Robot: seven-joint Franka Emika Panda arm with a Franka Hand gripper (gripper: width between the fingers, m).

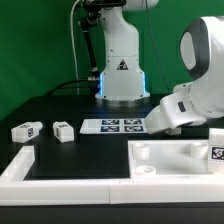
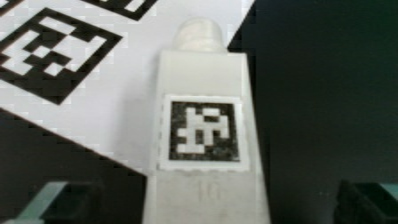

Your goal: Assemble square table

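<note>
On the black table, exterior view: the marker board (image 1: 112, 125) lies flat mid-table, in front of the arm's base.
Gripper, exterior view: the gripper (image 1: 152, 122) is down low at the marker board's end on the exterior view's right. Its jaws cannot be read from here.
Loose legs, exterior view: the first loose leg (image 1: 25, 130) and the second loose leg (image 1: 63, 130) lie on their sides near each other, towards the exterior view's left and well apart from the gripper.
Tabletop, exterior view: the tabletop (image 1: 175, 160) lies flat at the near side on the exterior view's right.
Border rail, exterior view: the border rail (image 1: 30, 168) runs along the near edge.
Target leg, wrist view: the target leg (image 2: 205, 110) lies tag-up, beside or partly over the marker board's edge.
Jaws, wrist view: they stand wide. One of the fingertips (image 2: 50, 200) is on each side of the target leg, with a dark gap between each and the leg, so nothing is held.
Fourth leg: at the exterior view's right edge, at the tabletop's corner.
Step in hand: probably the reach for a leg, with the grasp not yet made.
Next move: likely to lower a little, close squarely on the leg's long sides, lift it clear of the marker board, then carry it to a corner socket of the tabletop.
</note>
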